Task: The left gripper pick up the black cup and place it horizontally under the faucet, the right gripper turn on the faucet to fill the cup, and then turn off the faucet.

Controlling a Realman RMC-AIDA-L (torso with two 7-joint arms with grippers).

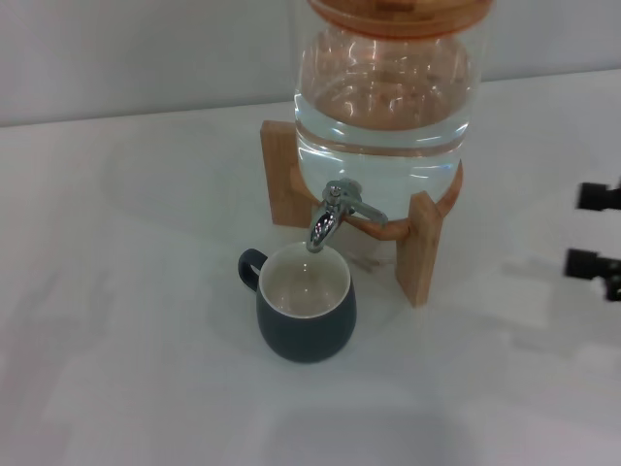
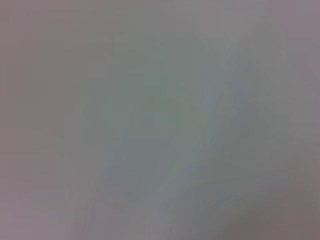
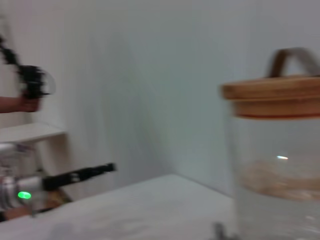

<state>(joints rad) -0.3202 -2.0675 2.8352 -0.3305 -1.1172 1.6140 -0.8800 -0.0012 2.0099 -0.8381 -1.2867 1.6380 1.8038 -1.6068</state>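
Standing under faucet (image 1: 330,216), black cup (image 1: 305,316) risks overflow; right gripper (image 1: 594,229) spread open, left gripper (image 3: 75,176) state unreadable.

The black cup (image 1: 306,309), a rounded slate-grey mug with a cream inside, stands upright well off to the left of the right gripper (image 1: 588,229). Its loop handle points away from that claw. The faucet (image 1: 335,214) (small, chrome, with a lever handle) sits just above the cup's far rim, spout turned down over the mouth, also well clear of the claw. The right gripper's two black fingers are spread apart. The left gripper (image 3: 100,171) hangs far from both.
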